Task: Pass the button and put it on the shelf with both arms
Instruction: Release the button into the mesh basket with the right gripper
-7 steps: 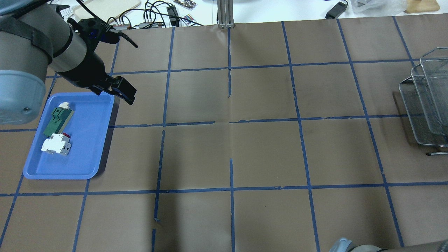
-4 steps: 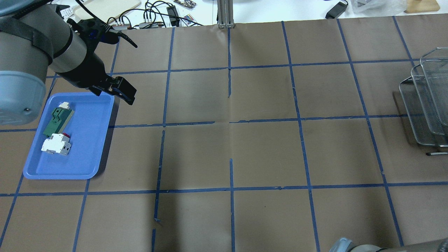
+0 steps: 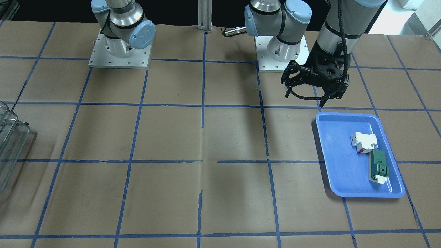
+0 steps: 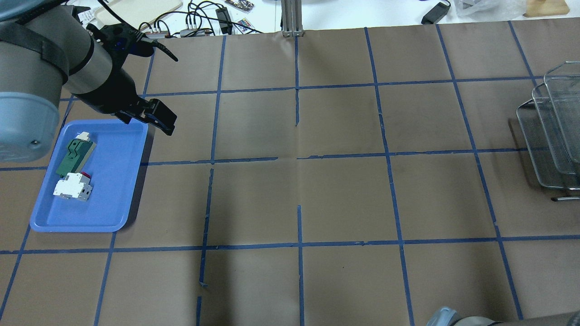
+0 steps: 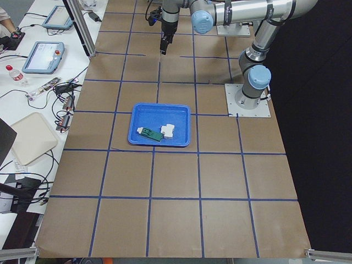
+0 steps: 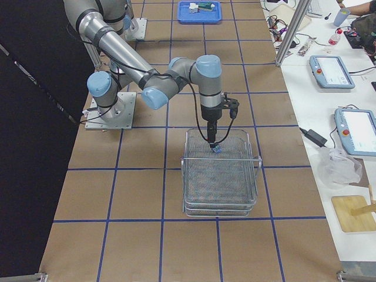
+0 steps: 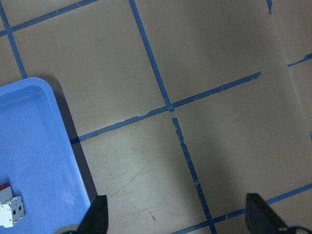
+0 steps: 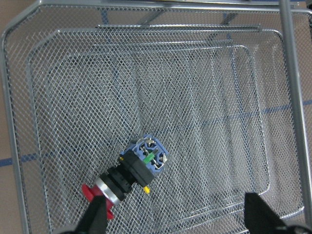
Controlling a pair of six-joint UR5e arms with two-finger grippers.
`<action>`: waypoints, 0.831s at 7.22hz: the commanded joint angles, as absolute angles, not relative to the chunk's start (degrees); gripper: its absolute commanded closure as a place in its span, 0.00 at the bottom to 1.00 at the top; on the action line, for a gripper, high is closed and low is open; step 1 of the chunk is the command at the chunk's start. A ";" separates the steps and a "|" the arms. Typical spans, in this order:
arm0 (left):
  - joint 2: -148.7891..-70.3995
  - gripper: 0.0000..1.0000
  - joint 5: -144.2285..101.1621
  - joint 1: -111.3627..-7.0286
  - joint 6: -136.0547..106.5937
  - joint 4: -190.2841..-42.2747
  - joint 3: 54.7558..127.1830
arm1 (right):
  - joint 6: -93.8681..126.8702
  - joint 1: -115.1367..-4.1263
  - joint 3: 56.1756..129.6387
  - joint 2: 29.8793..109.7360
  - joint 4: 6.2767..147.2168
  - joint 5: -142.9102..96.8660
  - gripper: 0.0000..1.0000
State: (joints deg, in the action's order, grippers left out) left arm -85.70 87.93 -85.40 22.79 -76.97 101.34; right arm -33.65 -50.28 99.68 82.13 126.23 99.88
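Note:
The button [image 8: 129, 178], with its red cap, black body and blue rear block, lies on its side on the mesh of the wire shelf [image 8: 204, 97]. My right gripper [image 8: 178, 219] is open just above it, fingers wide apart and not on the button. The exterior right view shows this gripper [image 6: 212, 141] pointing down over the shelf's [image 6: 220, 176] top tier, with the button [image 6: 216, 149] below its tip. My left gripper [image 4: 163, 122] is open and empty. It hovers beside the far corner of the blue tray [image 4: 113, 190], and it also shows in the front-facing view [image 3: 305, 98].
The blue tray [image 3: 337, 155] holds a white-and-red block [image 3: 363, 142] and a flat green part [image 3: 379, 167]. The shelf [image 4: 543, 149] stands at the table's right edge. Cables and devices lie beyond the far edge of the table.

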 commanded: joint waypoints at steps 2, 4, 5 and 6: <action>-86.04 0.00 91.22 -85.43 19.86 -76.38 101.34 | -32.35 -51.06 99.49 91.37 108.53 92.58 0.00; -86.22 0.00 91.41 -85.34 19.60 -76.55 101.34 | -21.52 -55.77 99.14 94.64 99.63 92.55 0.00; -86.22 0.00 91.49 -85.34 19.60 -76.55 101.34 | -12.66 -61.29 98.71 96.40 95.14 92.55 0.00; -86.05 0.00 91.58 -85.34 19.25 -76.55 101.25 | -8.65 -66.13 98.35 97.98 90.05 92.64 0.00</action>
